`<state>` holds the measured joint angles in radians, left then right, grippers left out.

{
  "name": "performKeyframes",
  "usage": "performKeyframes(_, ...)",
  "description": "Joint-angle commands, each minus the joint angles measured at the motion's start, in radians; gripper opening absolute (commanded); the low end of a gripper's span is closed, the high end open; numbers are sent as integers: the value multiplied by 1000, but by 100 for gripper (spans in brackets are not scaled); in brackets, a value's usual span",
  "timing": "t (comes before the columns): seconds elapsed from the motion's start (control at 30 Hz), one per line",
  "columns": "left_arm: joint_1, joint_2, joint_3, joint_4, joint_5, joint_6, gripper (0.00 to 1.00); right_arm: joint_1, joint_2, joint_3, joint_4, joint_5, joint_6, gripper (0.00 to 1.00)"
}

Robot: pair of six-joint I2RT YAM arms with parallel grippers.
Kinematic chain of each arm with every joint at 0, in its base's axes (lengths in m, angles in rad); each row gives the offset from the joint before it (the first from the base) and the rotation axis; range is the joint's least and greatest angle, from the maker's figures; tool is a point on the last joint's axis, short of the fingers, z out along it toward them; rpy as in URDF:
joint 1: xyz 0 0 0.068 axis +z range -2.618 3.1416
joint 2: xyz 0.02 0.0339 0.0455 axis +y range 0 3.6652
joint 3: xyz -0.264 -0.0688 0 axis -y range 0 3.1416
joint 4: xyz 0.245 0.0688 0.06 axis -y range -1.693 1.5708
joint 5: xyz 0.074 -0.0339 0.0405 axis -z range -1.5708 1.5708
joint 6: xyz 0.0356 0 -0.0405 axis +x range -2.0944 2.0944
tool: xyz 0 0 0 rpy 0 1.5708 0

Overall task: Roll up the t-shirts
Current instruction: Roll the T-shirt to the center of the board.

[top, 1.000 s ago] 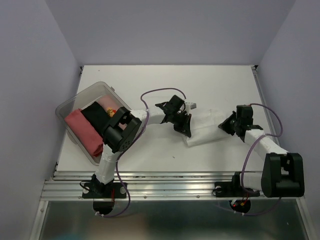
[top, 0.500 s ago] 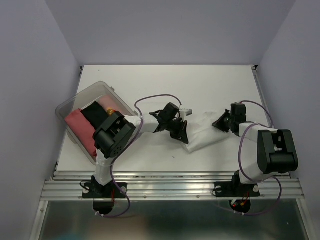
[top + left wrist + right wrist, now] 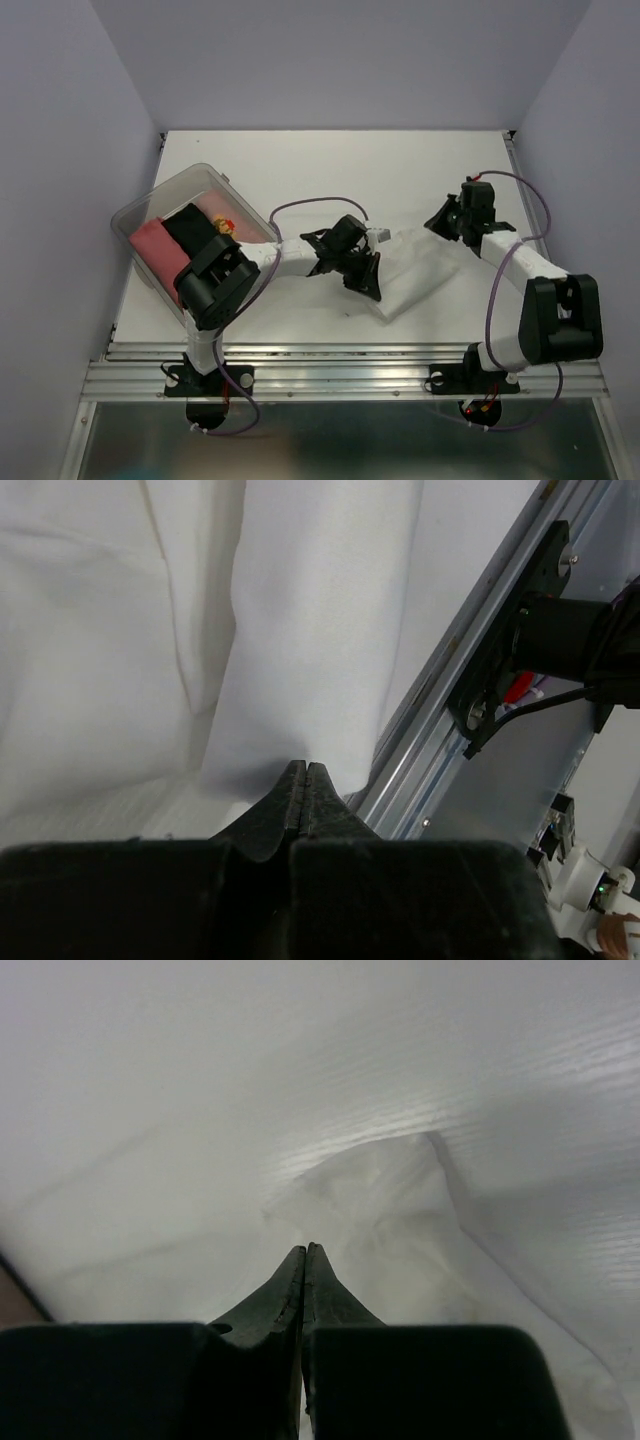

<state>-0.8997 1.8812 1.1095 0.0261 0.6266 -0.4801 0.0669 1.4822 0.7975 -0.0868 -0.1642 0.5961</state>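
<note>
shirt point(image 3: 415, 265) spread on the counter point(image 3: 300, 170) | our left end effector point(image 3: 305, 772) and right end effector point(image 3: 305, 1252) both clamped shut, pinching opposite edges we think | held taut so it'll roll tidy

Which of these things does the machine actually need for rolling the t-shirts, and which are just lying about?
Part of the job:
- plain white cloth t-shirt, lying on the table
- salmon-pink cloth shirt, black cloth shirt and pale cloth with red-yellow print, all inside the tub

Just lying about:
- clear plastic tub
- flat white table
</note>
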Motion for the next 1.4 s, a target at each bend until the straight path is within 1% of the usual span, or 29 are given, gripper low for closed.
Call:
performKeyframes(0.0, 13, -128, 61, -75, -34, -6, 0, 5, -147, 81, -123, 36, -45, 1)
performKeyframes(0.07, 25, -162, 72, -90, -33, -5, 0, 5, -200, 71, -174, 17, -51, 1)
performKeyframes(0.17, 42, -191, 75, -101, -33, 1, 0, 14, -272, 19, -195, -27, -41, 1)
performKeyframes(0.2, 48, -197, 75, -101, -37, 1, 0, 30, -290, -27, -194, -44, -18, 1)
performKeyframes(0.3, 77, -188, 69, -97, -57, -6, 0, 71, -364, -84, -194, -47, 42, 1)
performKeyframes(0.33, 85, -177, 64, -94, -57, -11, 0, 105, -390, -118, -192, -47, 59, 1)
performKeyframes(0.43, 110, -175, 47, -62, -51, -34, 0, 157, -416, -185, -177, -43, 109, 1)
performKeyframes(0.53, 110, -195, 50, -66, -77, -38, 0, 166, -422, -257, -139, -38, 151, 1)
performKeyframes(0.57, 110, -201, 53, -74, -108, -40, 0, 166, -418, -306, -124, -31, 160, 1)
performKeyframes(0.67, 110, -223, 62, -95, -145, -38, 0, 166, -352, -395, -4, 15, 183, 1)
performKeyframes(0.7, 110, -228, 64, -98, -148, -38, 0, 166, -323, -406, 8, 38, 188, 1)
performKeyframes(0.73, 110, -235, 64, -103, -146, -40, 0, 166, -265, -411, 19, 48, 189, 1)
performKeyframes(0.77, 108, -241, 64, -103, -148, -41, 0, 166, -240, -414, 22, 49, 189, 1)
performKeyframes(0.83, 101, -255, 62, -112, -163, -40, 0, 166, -224, -405, 10, 48, 183, 1)
performKeyframes(0.93, 85, -260, 75, -143, -191, -32, 0, 166, -284, -348, -34, 57, 168, 1)
performKeyframes(0.97, 67, -260, 81, -150, -217, -31, 0, 166, -337, -324, -56, 64, 160, 1)
performKeyframes(1.03, 42, -252, 113, -184, -252, -20, 0, 166, -388, -240, -145, 138, 150, 1)
performKeyframes(1.07, 13, -249, 124, -195, -292, -17, 0, 166, -431, -209, -213, 173, 142, 1)
performKeyframes(1.1, -4, -246, 139, -219, -318, -15, 0, 166, -447, -181, -247, 221, 137, 1)
performKeyframes(1.13, -22, -240, 165, -227, -343, -15, 0, 156, -459, -158, -276, 289, 131, 1)
performKeyframes(1.17, -40, -235, 179, -238, -397, -11, 0, 128, -468, -124, -333, 316, 128, 1)
performKeyframes(1.2, -86, -228, 223, -280, -439, -5, 2, 108, -465, -112, -362, 346, 130, 1)
performKeyframes(1.23, -111, -202, 252, -310, -518, 15, 11, 61, -461, -106, -390, 354, 136, 1)
performKeyframes(1.3, -174, -171, 335, -385, -585, 32, 22, 15, -464, -110, -459, 362, 165, 5)
performKeyframes(1.33, -194, -136, 363, -405, -616, 44, 32, -8, -470, -118, -474, 359, 177, 8)
performKeyframes(1.37, -209, -116, 387, -426, -663, 51, 39, -30, -482, -132, -485, 354, 186, 12)
